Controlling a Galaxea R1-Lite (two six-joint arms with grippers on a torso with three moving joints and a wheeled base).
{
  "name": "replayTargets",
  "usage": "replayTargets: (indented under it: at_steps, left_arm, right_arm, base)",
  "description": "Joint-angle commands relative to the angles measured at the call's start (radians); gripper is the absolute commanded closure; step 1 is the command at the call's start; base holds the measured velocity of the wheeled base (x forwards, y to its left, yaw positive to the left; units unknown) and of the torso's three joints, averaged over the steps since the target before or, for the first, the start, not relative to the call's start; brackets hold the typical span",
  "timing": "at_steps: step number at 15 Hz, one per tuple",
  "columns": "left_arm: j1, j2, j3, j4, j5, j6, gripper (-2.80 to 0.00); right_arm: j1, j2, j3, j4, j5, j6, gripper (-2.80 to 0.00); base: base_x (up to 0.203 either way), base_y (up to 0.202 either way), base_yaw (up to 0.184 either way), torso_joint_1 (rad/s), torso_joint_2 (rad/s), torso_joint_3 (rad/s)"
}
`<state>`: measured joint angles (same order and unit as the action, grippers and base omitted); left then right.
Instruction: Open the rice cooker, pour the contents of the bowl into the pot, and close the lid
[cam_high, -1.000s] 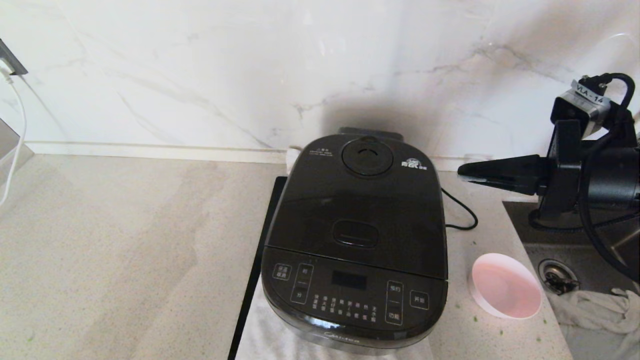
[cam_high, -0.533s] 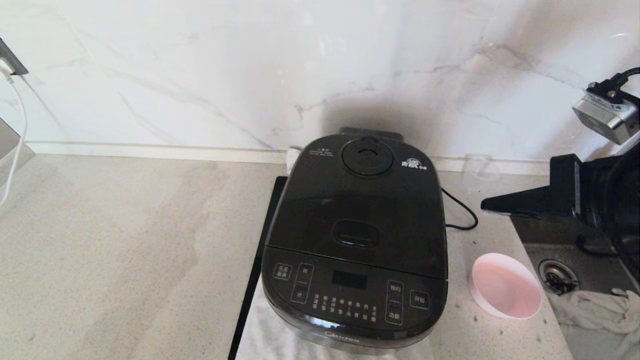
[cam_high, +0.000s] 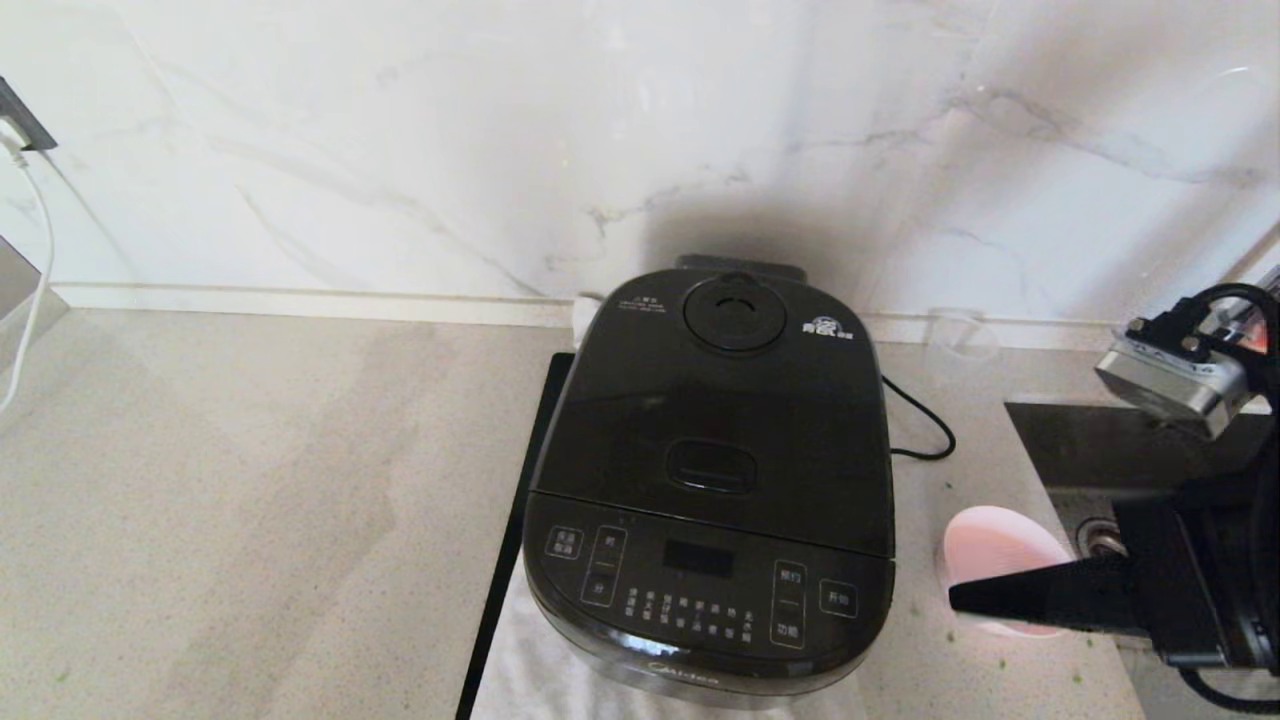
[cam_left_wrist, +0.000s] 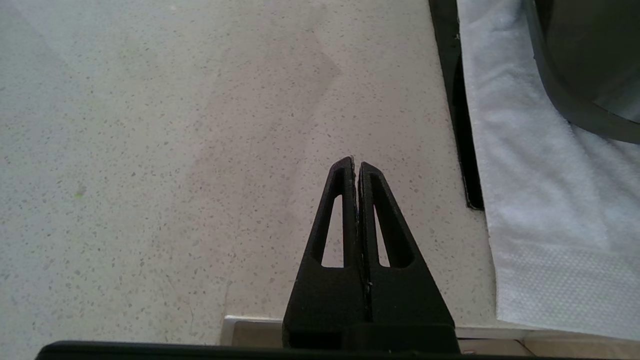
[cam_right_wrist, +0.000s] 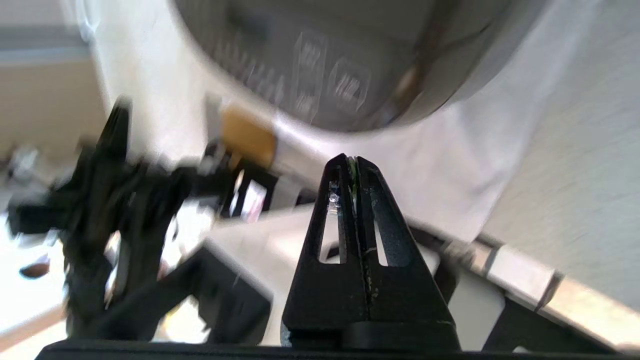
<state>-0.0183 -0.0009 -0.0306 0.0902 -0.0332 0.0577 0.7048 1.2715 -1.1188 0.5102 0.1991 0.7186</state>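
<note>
With the lid (cam_high: 715, 400) down, I find my right end effector (cam_high: 960, 598) clenched empty, level across the bowl (cam_high: 990, 545), pointing nine o'clock at the rice cooker (cam_high: 710, 590).

Bright, even daylight over a kitchen scene; one wrist view smeared by motion blur.
The glossy black rounded-square rice cooker (cam_high: 712, 480) casts a soft shadow on the white marble wall (cam_high: 400, 150); the speckled beige tabletop (cam_left_wrist: 175, 150) looks sharp.

right pincer (cam_high: 955, 598): closed, level, pointing left | left pincer (cam_left_wrist: 356, 165): closed, parked low
</note>
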Motion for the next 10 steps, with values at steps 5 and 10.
replayTargets:
  at_steps: [5,10]
  left_arm:
    - [0.0,-0.001,0.0,0.0,0.0,0.001,0.0]
    - [0.0,-0.001,0.0,0.0,0.0,0.001,0.0]
  right_arm:
    - [0.061,0.112,0.009,-0.059,0.015,-0.002,0.0]
    - [0.064,0.162,0.016,-0.13,0.021,0.001,0.0]
  base:
    - [0.0,0.0,0.0,0.0,0.0,0.0]
    - [0.0,0.0,0.0,0.0,0.0,0.0]
